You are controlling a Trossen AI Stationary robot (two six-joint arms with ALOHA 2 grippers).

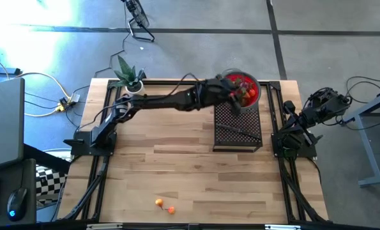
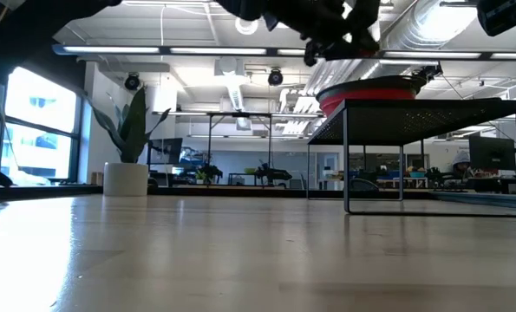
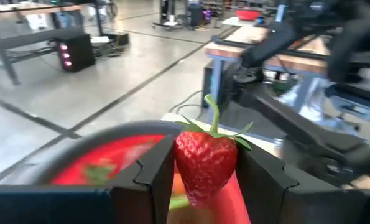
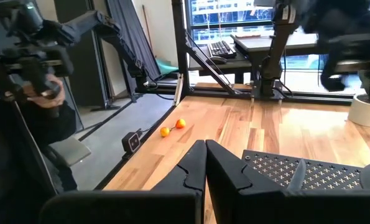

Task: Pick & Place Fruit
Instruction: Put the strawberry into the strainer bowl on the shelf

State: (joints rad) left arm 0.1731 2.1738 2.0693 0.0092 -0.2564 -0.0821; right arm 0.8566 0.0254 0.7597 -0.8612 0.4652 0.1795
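Observation:
My left gripper (image 3: 204, 163) is shut on a red strawberry (image 3: 204, 168) with a green stem. It hangs over the red bowl (image 1: 254, 85), which stands on a black perforated stand (image 1: 237, 128) at the table's far right and holds several fruits. The low view shows the gripper (image 2: 340, 36) above the bowl's rim (image 2: 362, 90). Two small orange fruits (image 1: 159, 203) (image 1: 171, 209) lie near the table's front edge. My right gripper (image 4: 204, 163) is shut with nothing in it and waits folded back at the table's right edge. My left gripper pinches the strawberry by its two sides (image 3: 183, 158) between its two fingers. The fingers lie about level and reach in from the table's left. The strawberry stands upright with its stem (image 3: 214, 115) up, lifted clear above the bowl (image 3: 110, 163).
A spiky green plant in a white pot (image 1: 131, 78) stands at the far left corner, beside the left arm. The stand (image 4: 309, 171) takes up the right middle of the table. The wooden top (image 1: 177, 166) between the stand and the two orange fruits (image 4: 172, 127) is open.

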